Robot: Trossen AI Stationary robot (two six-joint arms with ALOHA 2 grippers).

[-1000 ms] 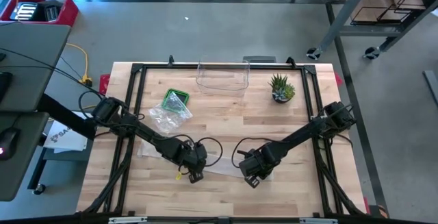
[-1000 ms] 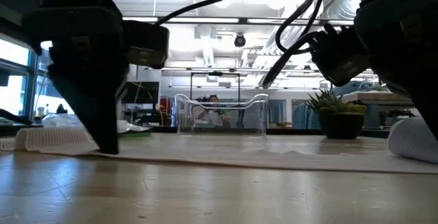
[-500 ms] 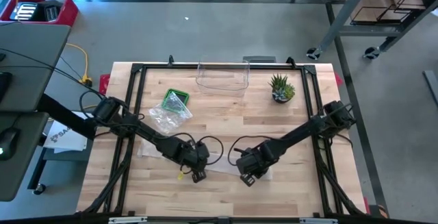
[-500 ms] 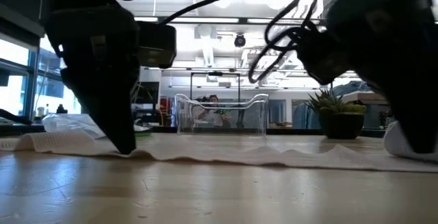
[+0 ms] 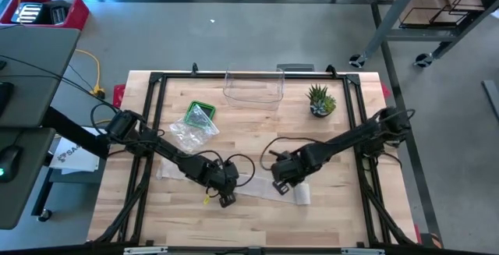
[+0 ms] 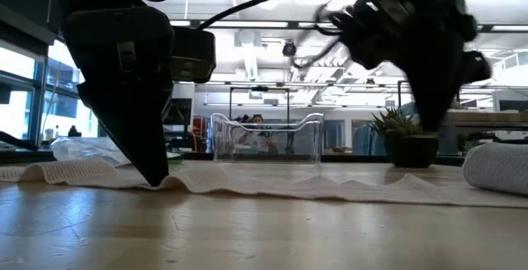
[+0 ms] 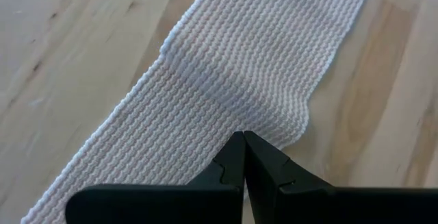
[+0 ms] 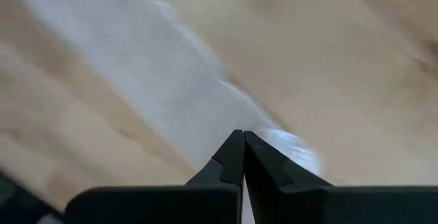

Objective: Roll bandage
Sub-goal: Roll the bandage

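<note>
Bandage (image 5: 257,186) lies unrolled across the wooden surface (image 5: 327,216), rolled end (image 5: 302,195) toward the right. Left gripper (image 5: 226,200), jaws clenched, tip pressing the strip flat. Right gripper (image 5: 278,185), jaws clenched on nothing, lifted above the strip near the roll.

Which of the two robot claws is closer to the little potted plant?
Right. The right gripper sits mid-table, below the potted plant; the left gripper is farther, pressing the bandage.
</note>
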